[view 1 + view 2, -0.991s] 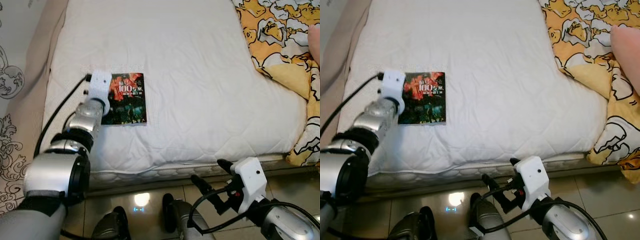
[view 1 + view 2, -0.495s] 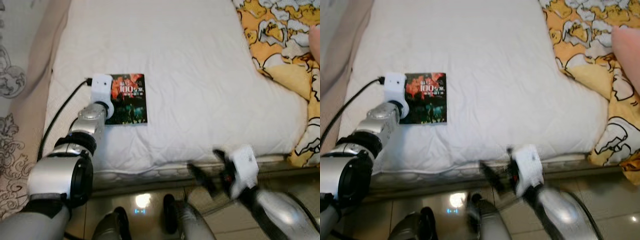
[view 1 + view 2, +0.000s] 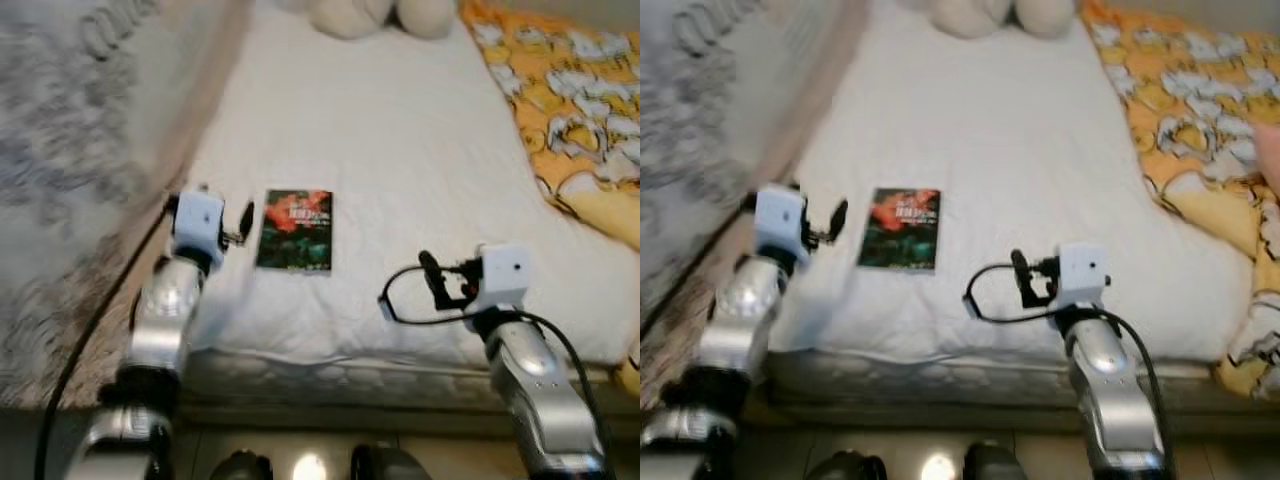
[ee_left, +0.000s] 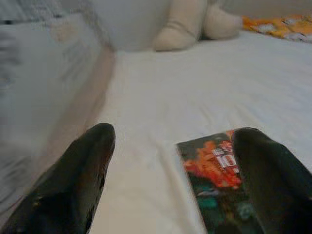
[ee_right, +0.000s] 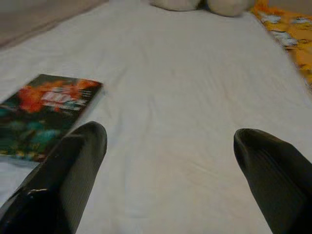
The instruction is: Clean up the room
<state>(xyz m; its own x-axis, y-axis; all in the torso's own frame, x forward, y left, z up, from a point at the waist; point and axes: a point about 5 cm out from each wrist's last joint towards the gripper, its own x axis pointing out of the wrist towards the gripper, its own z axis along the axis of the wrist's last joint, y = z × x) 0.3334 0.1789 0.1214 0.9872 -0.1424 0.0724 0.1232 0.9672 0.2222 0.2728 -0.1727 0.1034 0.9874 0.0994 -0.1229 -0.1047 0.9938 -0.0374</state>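
A book (image 3: 295,230) with a dark red-and-green cover lies flat on the white mattress (image 3: 400,150), near its left side. My left gripper (image 3: 243,220) hovers just left of the book, open, with nothing held. In the left wrist view its fingers (image 4: 92,161) stand wide apart, and the book (image 4: 219,180) lies ahead by one of them. My right gripper (image 3: 430,275) is over the mattress to the right of the book, open and empty. The right wrist view has the book (image 5: 44,107) off to one side of the spread fingers (image 5: 83,146).
A yellow patterned blanket (image 3: 580,110) covers the right of the bed. A cream plush toy (image 3: 370,15) sits at the far end. A grey patterned curtain or wall (image 3: 70,150) borders the left. The mattress's front edge (image 3: 350,375) drops to the floor.
The camera has tilted up and shifted. My right arm rose from below the bed edge onto the mattress. My left gripper came off the book's left edge and now sits beside it.
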